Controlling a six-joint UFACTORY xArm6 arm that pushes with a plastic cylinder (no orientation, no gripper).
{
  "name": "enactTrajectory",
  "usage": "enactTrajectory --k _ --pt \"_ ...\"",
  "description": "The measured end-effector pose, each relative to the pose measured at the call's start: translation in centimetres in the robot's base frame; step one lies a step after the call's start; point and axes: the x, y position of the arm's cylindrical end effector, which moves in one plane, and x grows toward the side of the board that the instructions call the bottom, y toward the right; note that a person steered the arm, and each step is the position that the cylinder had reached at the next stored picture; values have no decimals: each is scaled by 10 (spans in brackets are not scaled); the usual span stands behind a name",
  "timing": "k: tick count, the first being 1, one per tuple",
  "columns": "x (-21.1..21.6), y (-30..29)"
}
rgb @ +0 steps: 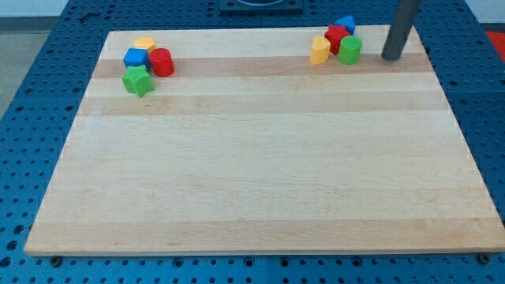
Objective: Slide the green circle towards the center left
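The green circle [350,50] stands near the view's top right of the wooden board [260,181]. It touches a red block [337,38], with a blue block [346,24] behind and a yellow block [319,50] to the left. My tip [390,57] is just right of the green circle, a small gap apart.
A second cluster sits at the view's top left: a yellow block [144,44], a blue block [136,58], a red cylinder [162,62] and a green star [138,80]. A blue perforated table [31,118] surrounds the board.
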Motion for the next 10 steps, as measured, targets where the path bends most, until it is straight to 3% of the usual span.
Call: enactTrajectory --k 1,3,5,8,10 --pt "-26 -17" --pt "-17 -83" --pt "25 -84" --pt "152 -120" --pt "149 -233"
